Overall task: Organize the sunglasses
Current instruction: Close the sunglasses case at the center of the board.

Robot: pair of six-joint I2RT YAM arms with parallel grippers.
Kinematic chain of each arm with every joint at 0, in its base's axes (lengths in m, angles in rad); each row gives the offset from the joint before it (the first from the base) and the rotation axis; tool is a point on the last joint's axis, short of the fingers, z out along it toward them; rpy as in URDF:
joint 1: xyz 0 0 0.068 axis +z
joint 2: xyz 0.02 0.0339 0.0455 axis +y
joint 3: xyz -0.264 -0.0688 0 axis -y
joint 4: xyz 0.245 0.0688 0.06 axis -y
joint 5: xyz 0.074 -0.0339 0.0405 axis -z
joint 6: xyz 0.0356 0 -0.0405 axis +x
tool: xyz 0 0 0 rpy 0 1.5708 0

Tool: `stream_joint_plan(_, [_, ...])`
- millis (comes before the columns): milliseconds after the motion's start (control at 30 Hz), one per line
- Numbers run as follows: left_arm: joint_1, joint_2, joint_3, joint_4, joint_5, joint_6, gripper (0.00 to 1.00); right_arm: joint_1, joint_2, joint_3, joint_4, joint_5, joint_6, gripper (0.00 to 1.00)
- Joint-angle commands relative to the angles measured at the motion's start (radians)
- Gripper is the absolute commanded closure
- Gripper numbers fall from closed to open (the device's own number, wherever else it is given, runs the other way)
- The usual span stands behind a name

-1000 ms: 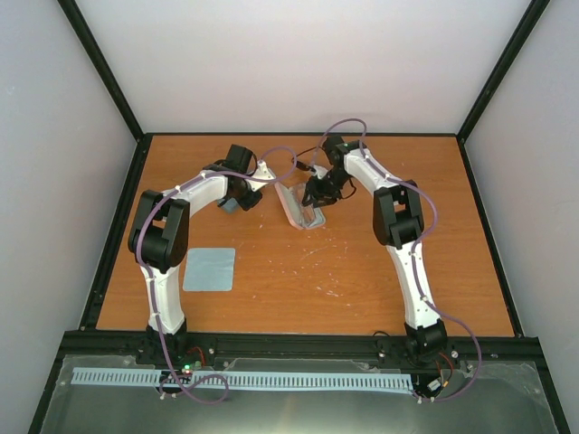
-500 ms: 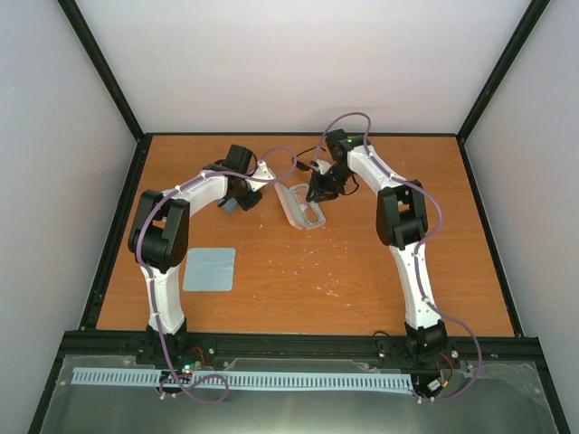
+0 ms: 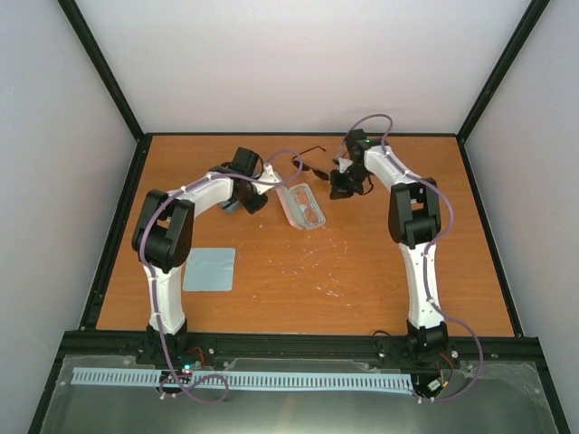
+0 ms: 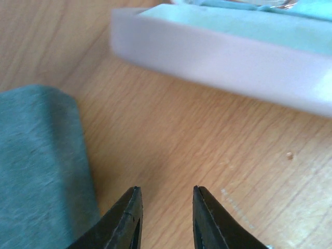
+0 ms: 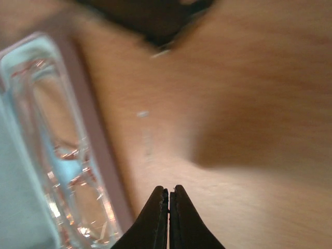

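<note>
The pale reddish-clear sunglasses (image 3: 306,208) lie inside an open pink case (image 3: 291,212) mid-table; they also show at the left of the right wrist view (image 5: 65,171). The black-framed sunglasses (image 3: 309,164) lie on the table behind the case, a dark blur at the top of the right wrist view (image 5: 150,15). My right gripper (image 3: 342,187) is shut and empty, low over bare wood to the right of the case (image 5: 169,190). My left gripper (image 3: 250,201) is open and empty (image 4: 165,191), between a blue-grey case (image 4: 36,166) and the pink case's wall (image 4: 223,57).
A light-blue cloth (image 3: 210,268) lies flat at the front left. Another light-blue cloth (image 4: 249,23) lines the pink case. The blue-grey case (image 3: 230,206) sits under my left wrist. Black frame rails (image 3: 118,226) edge the table.
My right gripper has pulled back from over the pink case toward the back right. The clear sunglasses stay in the case. The left arm has barely moved.
</note>
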State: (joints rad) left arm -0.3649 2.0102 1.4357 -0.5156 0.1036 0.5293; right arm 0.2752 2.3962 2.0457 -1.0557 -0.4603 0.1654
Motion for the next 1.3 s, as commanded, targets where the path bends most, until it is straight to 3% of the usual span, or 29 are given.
stream_joint_plan(0, [-0.044,0.025,0.047,0.002,0.037,-0.044,0.73,-0.031,-0.015,0.011,0.046,0.056,0.027,0.97])
stream_joint_plan(467, [-0.104,0.119,0.207,-0.041,0.068,-0.086,0.73,0.076,0.064,-0.027,0.11,-0.061,0.041,0.97])
stream_joint_plan(967, [-0.153,0.192,0.297,-0.059,0.087,-0.099,0.73,0.108,-0.02,-0.234,0.246,-0.115,0.067,0.97])
stream_joint_plan(1267, [-0.203,0.239,0.367,-0.083,0.098,-0.124,0.73,0.125,-0.033,-0.262,0.29,-0.144,0.079,0.97])
